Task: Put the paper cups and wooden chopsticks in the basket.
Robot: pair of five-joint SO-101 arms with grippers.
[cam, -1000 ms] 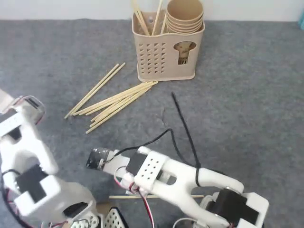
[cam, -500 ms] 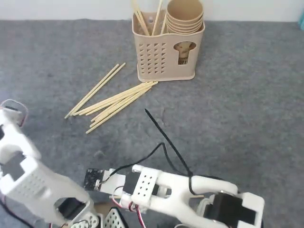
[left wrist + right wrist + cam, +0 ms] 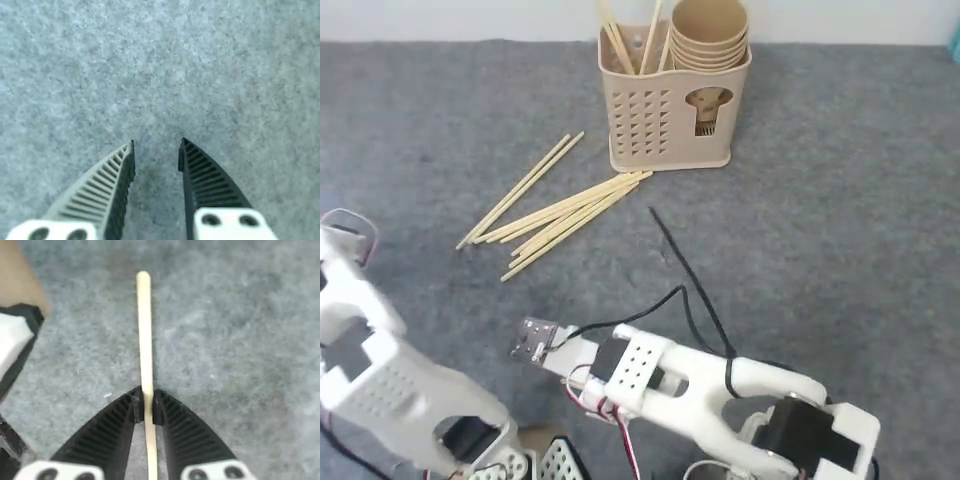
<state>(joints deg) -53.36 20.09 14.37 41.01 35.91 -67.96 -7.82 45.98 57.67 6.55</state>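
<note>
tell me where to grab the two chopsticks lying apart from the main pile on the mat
Probably take the two chopsticks near their far end, toward the basket, where they lie clear of the main pile. Come straight down, jaws across their length: they lie flat, and their near ends lie close to the pile.

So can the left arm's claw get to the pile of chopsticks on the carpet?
Probably yes. The left claw is open and empty. The chopsticks lie loose on the grey carpet towards that arm's side, and nothing stands between them. The basket is farther back.
</note>
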